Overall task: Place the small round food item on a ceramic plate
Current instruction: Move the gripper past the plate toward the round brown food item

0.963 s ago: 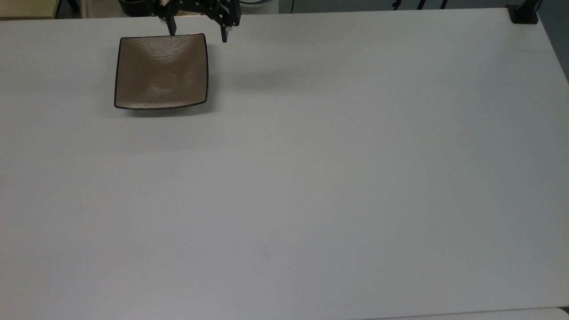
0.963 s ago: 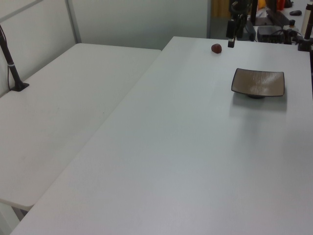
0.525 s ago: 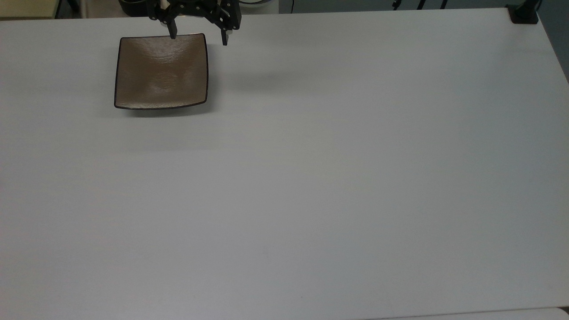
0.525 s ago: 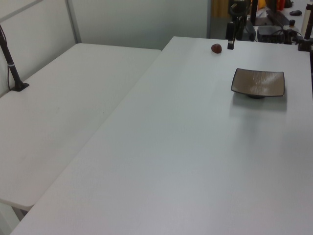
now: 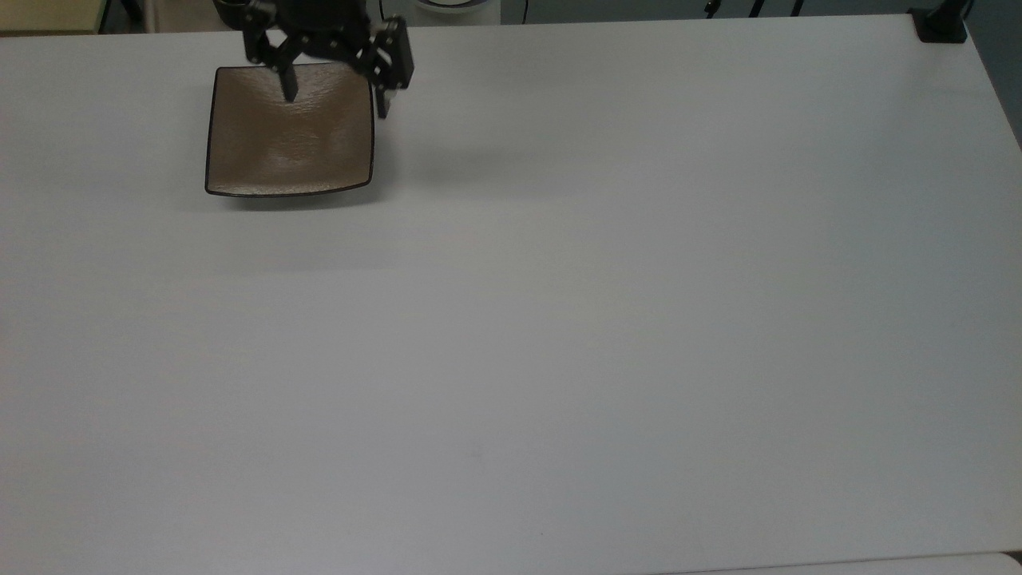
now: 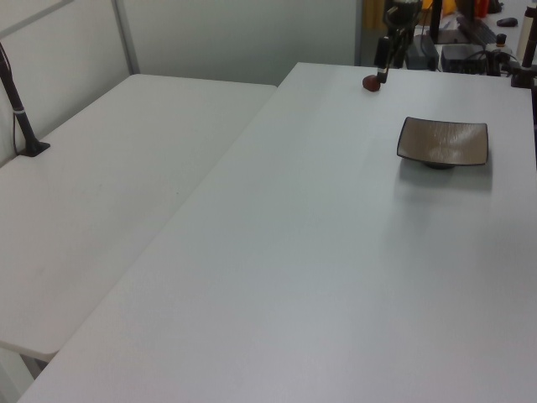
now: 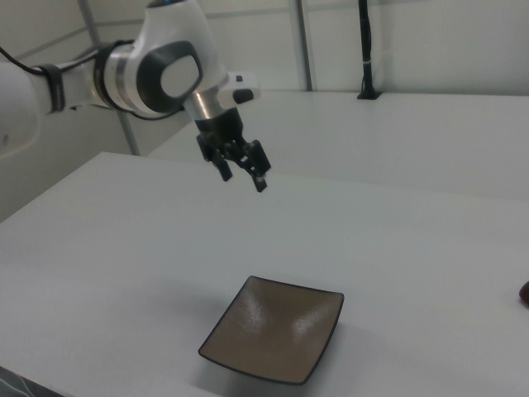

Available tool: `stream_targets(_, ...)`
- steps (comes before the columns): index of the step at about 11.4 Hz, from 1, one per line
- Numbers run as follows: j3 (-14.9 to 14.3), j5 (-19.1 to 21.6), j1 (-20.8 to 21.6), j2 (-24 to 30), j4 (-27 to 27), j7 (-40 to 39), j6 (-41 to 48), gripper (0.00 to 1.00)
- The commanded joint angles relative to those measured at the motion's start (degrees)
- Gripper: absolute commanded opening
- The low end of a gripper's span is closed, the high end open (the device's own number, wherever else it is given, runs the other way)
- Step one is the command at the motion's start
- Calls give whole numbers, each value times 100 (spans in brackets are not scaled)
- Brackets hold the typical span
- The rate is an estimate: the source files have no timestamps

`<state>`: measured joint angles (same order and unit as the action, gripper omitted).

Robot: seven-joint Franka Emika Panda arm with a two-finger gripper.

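Observation:
The small round food item (image 6: 370, 82), a dark red-brown lump, lies on the white table near its far edge in the left view, and peeks in at the right view's right edge (image 7: 525, 292). The square brown ceramic plate (image 5: 290, 136) (image 6: 442, 141) (image 7: 273, 339) sits apart from it with nothing on it. My gripper (image 5: 335, 97) (image 7: 242, 175) hangs open and empty, well above the table. In the top view one finger overlaps the plate's far part and the other sits just off its right edge. In the left view the gripper (image 6: 382, 65) appears just above and right of the lump.
A black clamp post (image 5: 940, 24) stands at the table's far right corner in the top view. A second white table (image 6: 117, 176) with a black pole (image 6: 21, 117) adjoins on the left view's left. Dark equipment (image 6: 470, 46) crowds behind the table's far edge.
The gripper moved down the top view from the table's far edge to over the plate's far part. In the left view it shifted left, closer to the lump. Plate and lump stayed put.

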<state>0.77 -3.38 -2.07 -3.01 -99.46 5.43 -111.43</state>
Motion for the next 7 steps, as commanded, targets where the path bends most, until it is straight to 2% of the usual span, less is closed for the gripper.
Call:
stream_targets(1,-121,-207,-284,-357,-259,388,-1255,100)
stream_targets(4,-481,-373,-416,-823,-223,459,-2152,100)
stream_targets(7,-499,-444,-742,-1376,13,731,-3032,100)
